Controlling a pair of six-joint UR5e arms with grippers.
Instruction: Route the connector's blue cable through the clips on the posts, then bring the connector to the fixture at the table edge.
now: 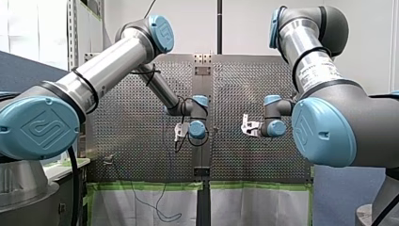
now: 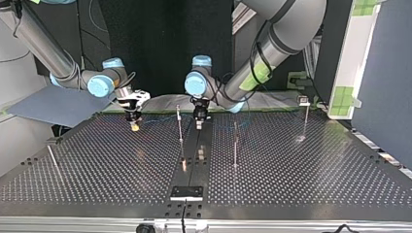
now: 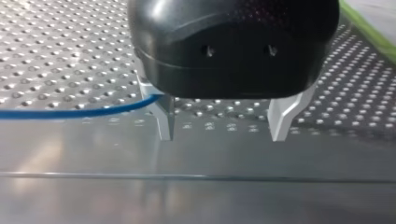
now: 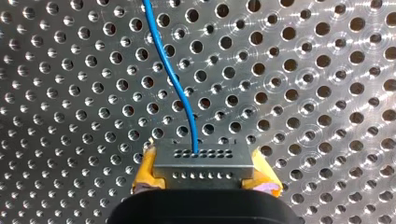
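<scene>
While our right gripper (image 2: 134, 125) with yellow pads pinches small grey perforated metal connector (image 4: 203, 161) low over perforated steel table (image 2: 301, 174), thin blue cable (image 4: 173, 79) trails toward our left gripper (image 3: 223, 133), whose metal fingers are spread, with cable beside 1 finger. Our judgement: close left on cable gently, leave slack, lift to nearest slim metal post (image 2: 179, 124), no yanking connector.

Connector (image 4: 203, 163), blue cable (image 4: 172, 74), in right tool (image 4: 204, 176)
</scene>
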